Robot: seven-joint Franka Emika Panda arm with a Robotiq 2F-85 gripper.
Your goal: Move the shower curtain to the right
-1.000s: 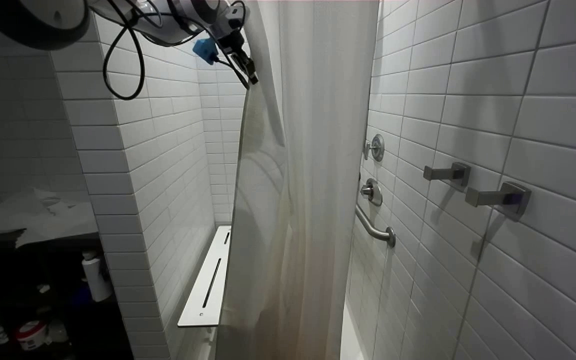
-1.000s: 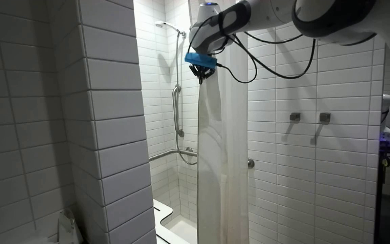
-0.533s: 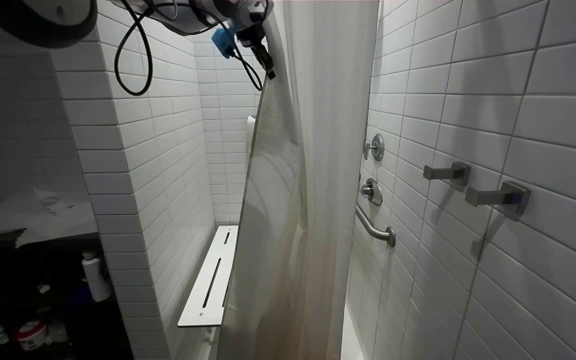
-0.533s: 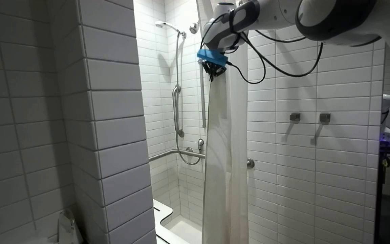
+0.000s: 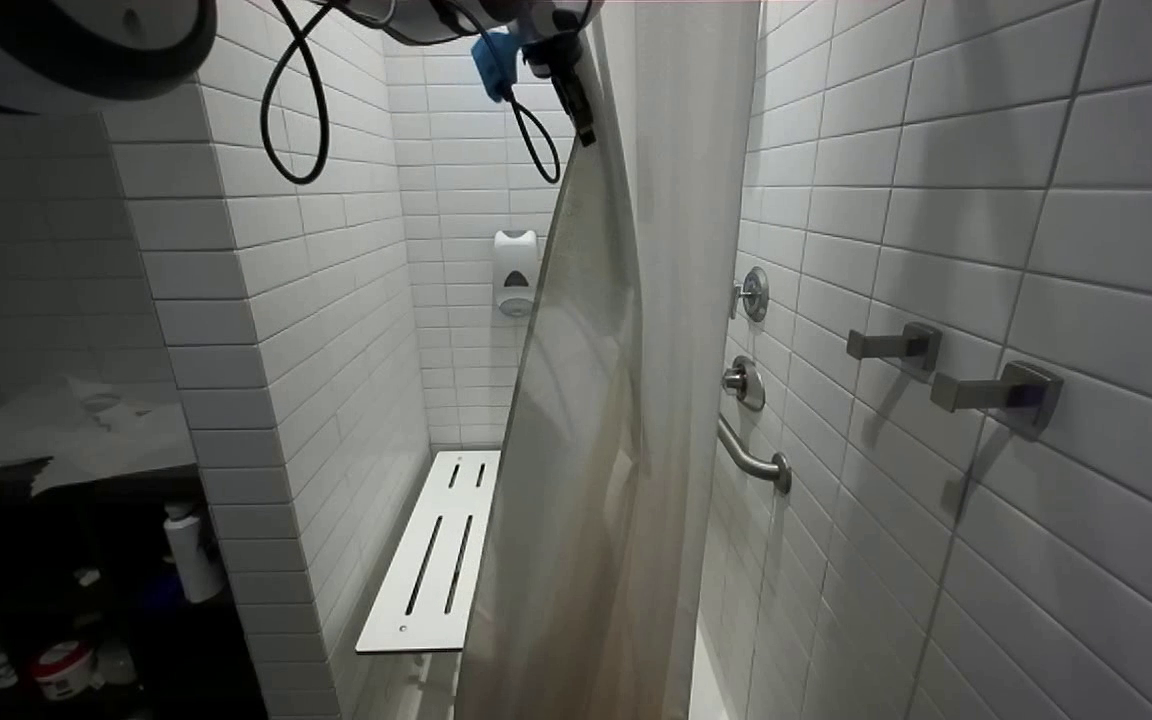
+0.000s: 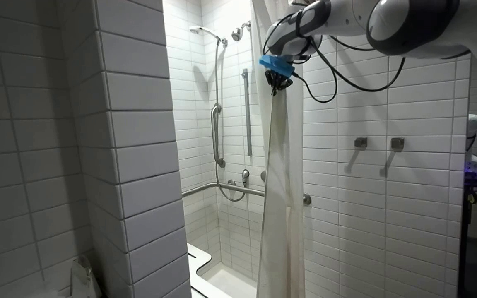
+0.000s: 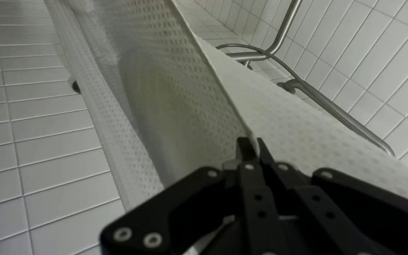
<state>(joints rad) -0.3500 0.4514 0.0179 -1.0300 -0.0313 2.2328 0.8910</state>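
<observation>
Clenched tight, the pincer (image 7: pixel 255 146) has hold of the shower curtain (image 5: pixel 616 400) by its thin free edge, high up. I see no desk near to place it by; in an exterior view it hangs between the slatted bench (image 5: pixel 441 500), part of which it hides, and the wall hooks (image 5: pixel 886 347), its held edge slanting. Its dimpled weave suggests light, limp, hardly fragile cloth that trails and folds, so I'd draw it steadily toward the hooks rather than yank. Only a sliver of edge seems to sit between the tips; it might slip out. A deeper bite would likely be safer. What it hangs from is out of view.
</observation>
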